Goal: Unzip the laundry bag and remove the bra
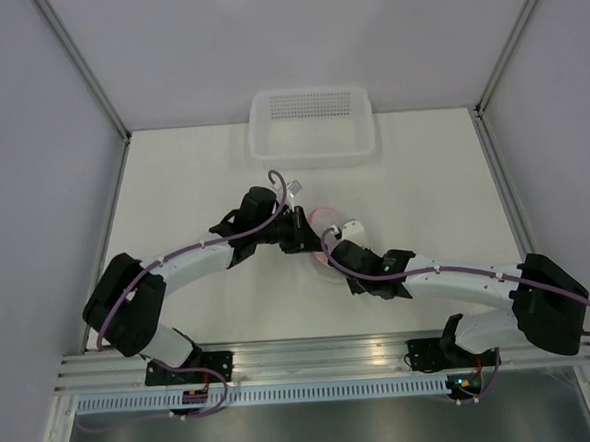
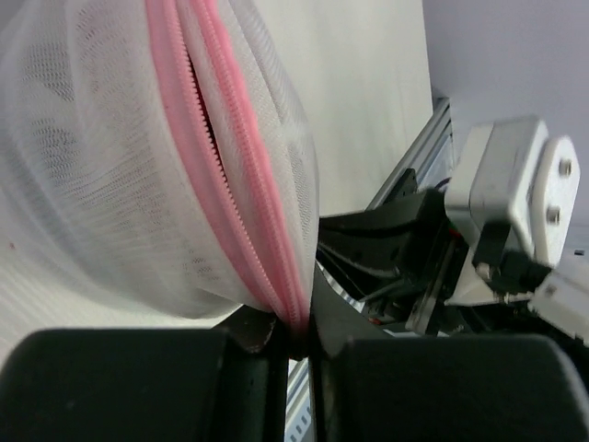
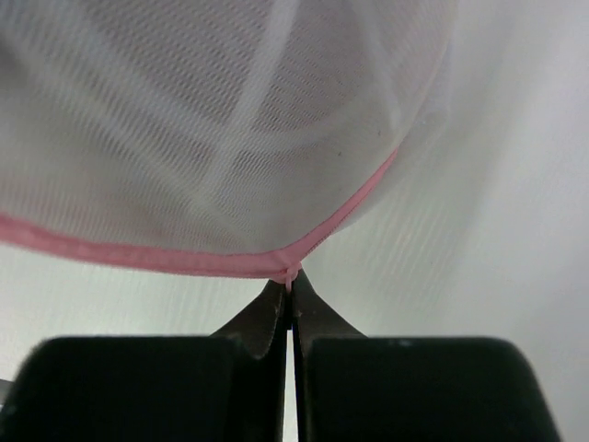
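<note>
The laundry bag [image 1: 327, 224] is a small white mesh dome with pink zipper trim, held between the two grippers at the table's middle. In the left wrist view the bag [image 2: 110, 157] fills the upper left; its pink zipper [image 2: 225, 175] is parted a little near the top. My left gripper [image 2: 296, 333] is shut on the zipper's lower end. In the right wrist view the bag [image 3: 212, 120] hangs above my right gripper [image 3: 291, 284], which is shut on a small pink tab at the trim [image 3: 138, 256]. The bra is hidden inside the mesh.
A clear plastic basket [image 1: 311, 127] stands at the back of the table, beyond the grippers. The right arm's wrist [image 2: 515, 203] shows close by in the left wrist view. The aluminium rail [image 1: 313, 355] runs along the near edge.
</note>
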You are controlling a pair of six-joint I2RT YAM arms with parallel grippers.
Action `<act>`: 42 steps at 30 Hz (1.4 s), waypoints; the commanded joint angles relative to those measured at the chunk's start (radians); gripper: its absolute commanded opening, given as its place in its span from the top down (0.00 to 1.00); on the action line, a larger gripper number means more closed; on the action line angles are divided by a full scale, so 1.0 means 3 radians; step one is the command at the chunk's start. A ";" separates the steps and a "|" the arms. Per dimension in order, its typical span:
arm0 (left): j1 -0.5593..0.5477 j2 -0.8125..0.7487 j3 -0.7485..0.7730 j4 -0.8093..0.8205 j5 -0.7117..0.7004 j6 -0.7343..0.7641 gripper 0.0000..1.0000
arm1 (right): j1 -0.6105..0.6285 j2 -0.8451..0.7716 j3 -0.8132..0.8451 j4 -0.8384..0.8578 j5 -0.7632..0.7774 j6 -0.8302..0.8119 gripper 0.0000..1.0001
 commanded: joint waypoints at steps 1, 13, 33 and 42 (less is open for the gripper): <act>0.0203 0.0275 0.0461 0.0091 0.0237 0.0399 0.87 | -0.0013 -0.0201 0.0119 -0.0141 0.0145 0.0024 0.99; 0.0352 -0.0049 0.0418 -0.0477 -0.0477 0.0160 0.10 | -0.0008 -0.0749 0.0074 0.0166 -0.0484 -0.0170 1.00; -0.0328 -0.0133 -0.0064 0.0131 -0.0294 -0.0480 0.08 | -0.0008 -0.0601 0.0027 0.0867 -0.1266 -0.0426 1.00; -0.0344 -0.0189 -0.0167 0.0265 -0.0457 -0.0531 0.39 | -0.0003 -0.0611 0.0002 0.0729 -0.1277 -0.0436 1.00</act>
